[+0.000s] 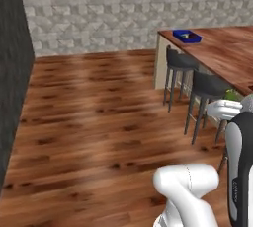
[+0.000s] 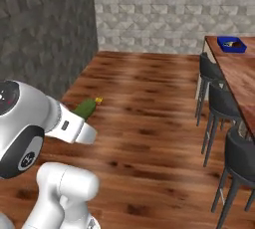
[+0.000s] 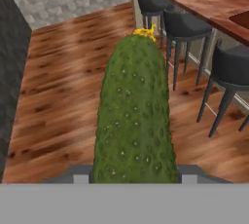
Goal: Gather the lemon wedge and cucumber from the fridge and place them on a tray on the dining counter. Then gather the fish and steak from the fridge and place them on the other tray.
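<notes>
Wood-plank flooring and a grey stone wall surround me as I carry the load toward the dining worktop (image 1: 222,48). My gripper (image 3: 131,177) is clenched on the cucumber (image 3: 132,116), held at its near end. Its long axis runs straight out along the gripper, the yellow-tipped end pointing forward toward the dark stools (image 3: 185,26). Held only at the base, I judge it could pivot or slip if the base jolts. Far along the worktop sits the blue tray (image 1: 187,35), not the cucumber's destination.
</notes>
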Tool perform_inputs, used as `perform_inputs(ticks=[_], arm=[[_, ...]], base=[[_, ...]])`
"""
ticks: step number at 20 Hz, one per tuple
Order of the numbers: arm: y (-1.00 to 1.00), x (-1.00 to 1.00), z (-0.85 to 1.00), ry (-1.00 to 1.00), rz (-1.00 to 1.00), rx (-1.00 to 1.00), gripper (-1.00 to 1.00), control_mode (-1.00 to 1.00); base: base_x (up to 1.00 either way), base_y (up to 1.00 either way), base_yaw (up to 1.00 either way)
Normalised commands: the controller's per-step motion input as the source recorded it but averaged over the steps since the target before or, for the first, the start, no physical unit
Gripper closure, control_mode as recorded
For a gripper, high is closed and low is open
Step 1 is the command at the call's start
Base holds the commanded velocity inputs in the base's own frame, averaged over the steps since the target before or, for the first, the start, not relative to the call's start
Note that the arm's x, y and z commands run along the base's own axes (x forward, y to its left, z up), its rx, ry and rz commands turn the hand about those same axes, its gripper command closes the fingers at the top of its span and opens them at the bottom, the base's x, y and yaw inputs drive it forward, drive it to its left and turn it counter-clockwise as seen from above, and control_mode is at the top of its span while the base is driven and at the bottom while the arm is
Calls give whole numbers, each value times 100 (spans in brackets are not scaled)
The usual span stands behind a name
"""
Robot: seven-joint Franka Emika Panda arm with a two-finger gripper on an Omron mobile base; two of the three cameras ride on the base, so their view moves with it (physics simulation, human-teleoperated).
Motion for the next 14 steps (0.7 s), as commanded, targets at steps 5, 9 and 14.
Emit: perform_inputs(ticks=[5, 9, 14], arm=[[0, 0, 0, 0, 0, 0, 100, 100], [0, 0, 0, 0, 0, 0, 100, 100], [0, 0, 0, 0, 0, 0, 100, 100]], base=[[75, 12, -51], [66, 18, -53], [65, 18, -52]])
